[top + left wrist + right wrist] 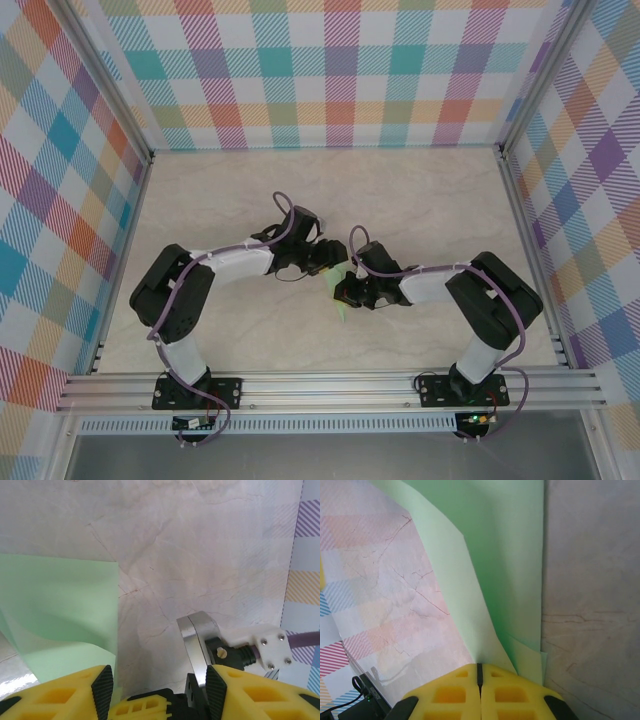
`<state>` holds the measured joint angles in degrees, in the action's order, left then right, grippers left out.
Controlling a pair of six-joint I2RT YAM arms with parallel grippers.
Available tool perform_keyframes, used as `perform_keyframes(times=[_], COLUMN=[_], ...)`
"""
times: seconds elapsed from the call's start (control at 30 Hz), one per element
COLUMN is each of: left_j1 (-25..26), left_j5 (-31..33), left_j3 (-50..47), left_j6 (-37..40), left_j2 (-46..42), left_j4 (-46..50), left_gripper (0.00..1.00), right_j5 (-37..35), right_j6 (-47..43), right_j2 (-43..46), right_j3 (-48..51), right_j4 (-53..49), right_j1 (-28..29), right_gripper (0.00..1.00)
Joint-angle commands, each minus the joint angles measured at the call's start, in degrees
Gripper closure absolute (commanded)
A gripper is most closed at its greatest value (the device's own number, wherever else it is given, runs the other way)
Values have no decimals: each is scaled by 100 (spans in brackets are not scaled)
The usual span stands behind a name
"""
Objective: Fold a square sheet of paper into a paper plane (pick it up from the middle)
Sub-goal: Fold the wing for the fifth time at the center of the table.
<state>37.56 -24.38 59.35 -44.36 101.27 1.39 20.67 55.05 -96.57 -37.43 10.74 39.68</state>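
Near the centre of the surface (430,200), the square sheet of paper (341,300) stands bent, not yet a dart. The right gripper (480,672) has its jaws clenched on the sheet's edge. The left gripper (159,680), at ten o'clock of the sheet, has its jaws released. Most folding seemingly remains.

The light was bright, even and soft, with only faint shadows on the table (420,190). The overhead picture was sharp. The wrist pictures were hazier and washed out, the paper (510,555) pale, soft near the lens.
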Motion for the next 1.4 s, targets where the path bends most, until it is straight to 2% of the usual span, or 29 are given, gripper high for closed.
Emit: perform_keyframes(times=[0.0,0.3,0.67,1.37], left_j1=[66,34,-295,-936], left_j5=[51,175,174,-191], left_j3=[-195,-58,14,1108], left_j6=[126,128,300,1108], left_j2=[29,527,885,1543], left_j4=[35,-209,-367,348], left_gripper=[48,50,51,50], right_j5=[-89,-74,34,82], right_j6=[-60,-68,-230,-442], right_j2=[-171,-158,-254,-268], right_j3=[268,329,463,540], right_j4=[-705,-741,-914,-1074], right_j1=[-41,-48,-49,-57], right_gripper=[95,95,98,98])
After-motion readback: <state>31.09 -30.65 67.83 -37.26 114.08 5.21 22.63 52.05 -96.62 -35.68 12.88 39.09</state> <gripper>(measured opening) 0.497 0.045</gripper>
